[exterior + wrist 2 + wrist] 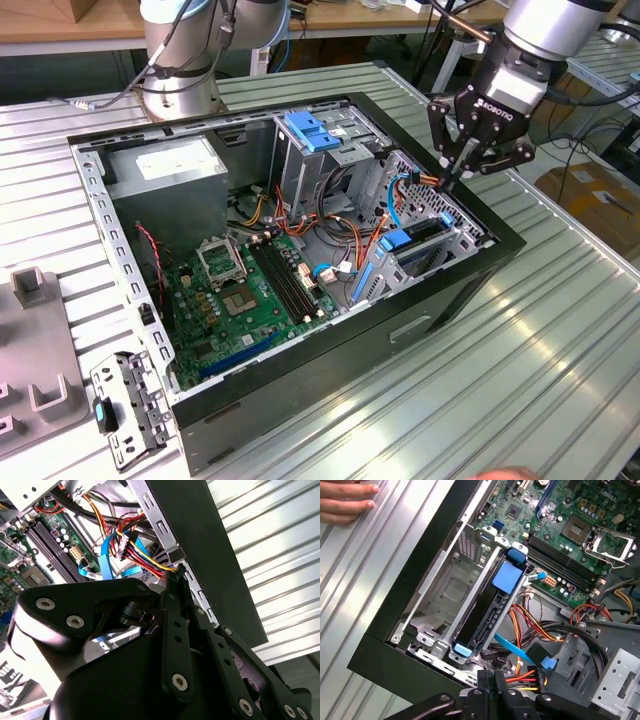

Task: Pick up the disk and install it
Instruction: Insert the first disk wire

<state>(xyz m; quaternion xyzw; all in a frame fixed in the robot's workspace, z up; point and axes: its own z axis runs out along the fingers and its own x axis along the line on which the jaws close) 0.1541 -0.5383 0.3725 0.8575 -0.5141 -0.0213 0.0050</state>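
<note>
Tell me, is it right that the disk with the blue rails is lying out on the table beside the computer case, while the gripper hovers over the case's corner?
Not quite. The disk is not on the table. It stands on edge in the drive bay inside the computer case, as the first wrist view shows. The gripper does hover over the case's corner.

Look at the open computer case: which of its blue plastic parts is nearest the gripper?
The blue rails of the disk, seated on edge in the bay at the case's corner, lie just below the gripper. The blue bracket atop the grey drive cage sits farther away.
</note>
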